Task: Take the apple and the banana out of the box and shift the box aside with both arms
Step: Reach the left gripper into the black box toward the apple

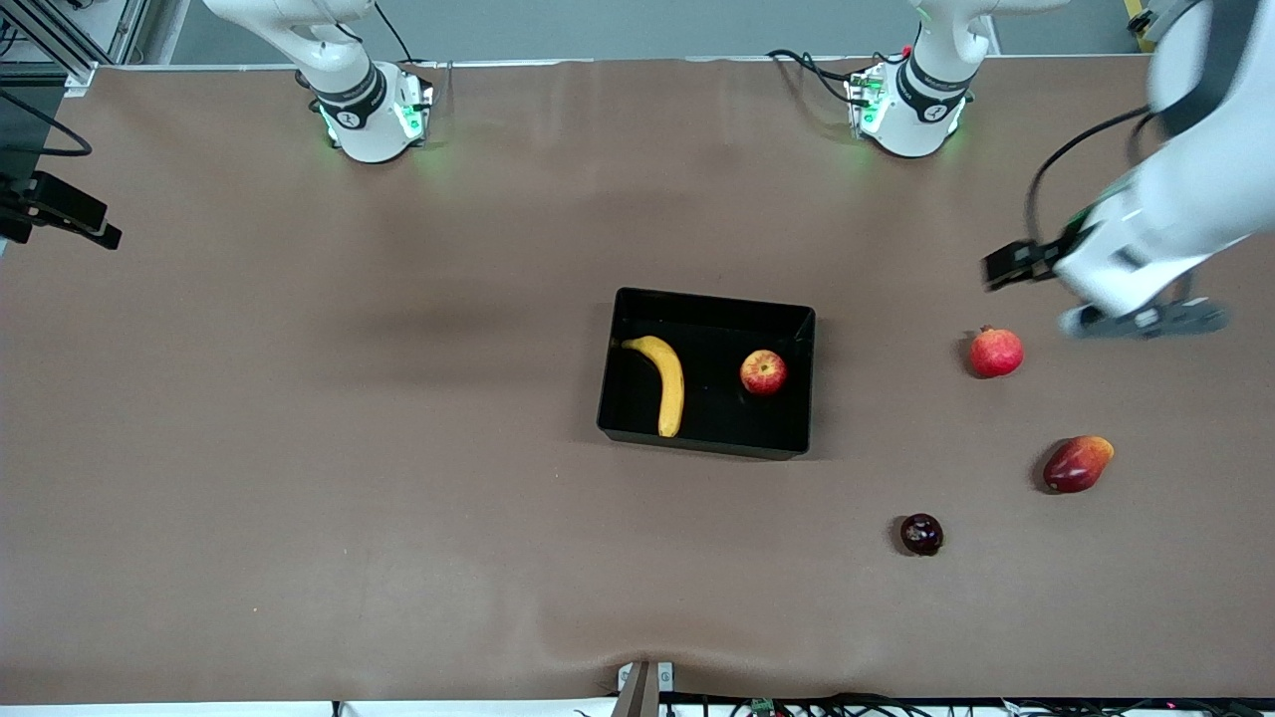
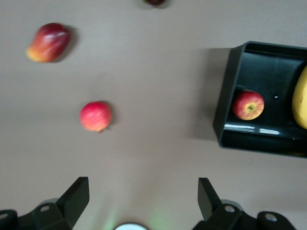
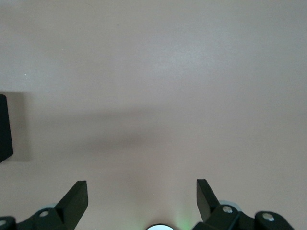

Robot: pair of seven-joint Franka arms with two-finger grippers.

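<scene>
box holds one banana, one apple; both hands released.

Banana, apple apart in box, mid-table.

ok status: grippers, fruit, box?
Left gripper open, over bare table. Right gripper open, empty. Banana and apple in box. Nothing in the way.

The brown table carries the black box; toward the left arm's end from the box lie a pomegranate, a mango and a dark plum
</scene>
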